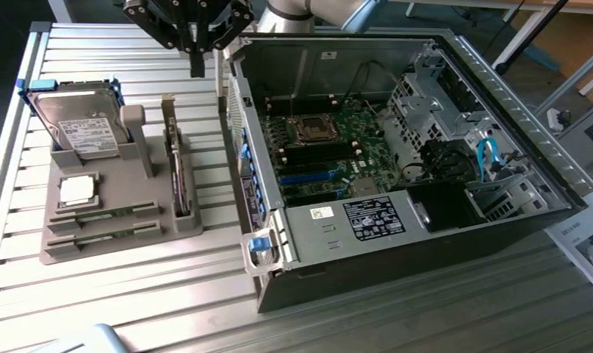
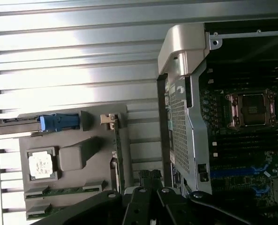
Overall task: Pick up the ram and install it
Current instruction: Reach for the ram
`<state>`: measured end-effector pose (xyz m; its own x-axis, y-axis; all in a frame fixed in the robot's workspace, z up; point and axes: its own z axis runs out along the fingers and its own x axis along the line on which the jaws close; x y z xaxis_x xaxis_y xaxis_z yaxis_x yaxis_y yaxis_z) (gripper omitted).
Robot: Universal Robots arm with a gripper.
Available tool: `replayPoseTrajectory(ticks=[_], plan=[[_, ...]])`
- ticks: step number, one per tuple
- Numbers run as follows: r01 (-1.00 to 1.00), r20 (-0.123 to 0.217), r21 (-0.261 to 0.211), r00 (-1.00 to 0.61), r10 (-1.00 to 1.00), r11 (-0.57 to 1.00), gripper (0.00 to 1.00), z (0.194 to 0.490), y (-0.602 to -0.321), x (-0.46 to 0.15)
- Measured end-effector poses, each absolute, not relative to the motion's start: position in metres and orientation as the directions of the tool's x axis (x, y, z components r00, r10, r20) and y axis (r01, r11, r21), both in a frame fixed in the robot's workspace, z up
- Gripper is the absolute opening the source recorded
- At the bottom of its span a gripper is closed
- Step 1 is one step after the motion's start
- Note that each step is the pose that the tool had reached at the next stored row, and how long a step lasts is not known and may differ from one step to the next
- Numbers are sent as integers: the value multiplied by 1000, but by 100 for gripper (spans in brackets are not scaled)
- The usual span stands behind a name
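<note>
On the table (image 1: 129, 294), exterior view: grey holder (image 1: 139, 198) toward that view's left, open case (image 1: 316, 235) toward its right, a bare strip between them.
ram (image 1: 105, 215): green stick lying flat in a holder slot, just in front of the processor (image 1: 78, 190); untouched.
second ram (image 1: 102, 236): same kind, in the next slot, nearer the holder's front edge.
drive (image 1: 81, 129): silver, white label, leaning at the holder's back.
card (image 1: 181, 176): standing on edge along the holder's case-side rim.
socket (image 1: 314, 131): on the green board inside the case.
claw (image 1: 196, 70): fingers pressed together, nothing held; hanging above the strip between holder and case, well apart from the ram.
Wrist view, table (image 2: 73, 61): ribbed metal, bright glare.
holder (image 2: 78, 157): seen from above, beside the case (image 2: 185, 108).
ram (image 2: 66, 191): in its slot next to the processor (image 2: 40, 165); second ram (image 2: 38, 212) in the slot beyond it.
card (image 2: 119, 154): edge-on, along the holder's case-side rim.
drive (image 2: 59, 123): edge-on, blue tab showing.
socket (image 2: 251, 110): square, inside the case.
claw (image 2: 150, 177): dark tips closed together, empty, just beside the card's end.
</note>
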<state>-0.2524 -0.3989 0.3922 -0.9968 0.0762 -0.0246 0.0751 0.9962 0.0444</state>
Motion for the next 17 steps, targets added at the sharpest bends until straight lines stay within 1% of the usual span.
replayPoseTrajectory(ticks=[17], plan=[[75, -25, 44, -997, 76, 996, 10, 392, -399, -313]])
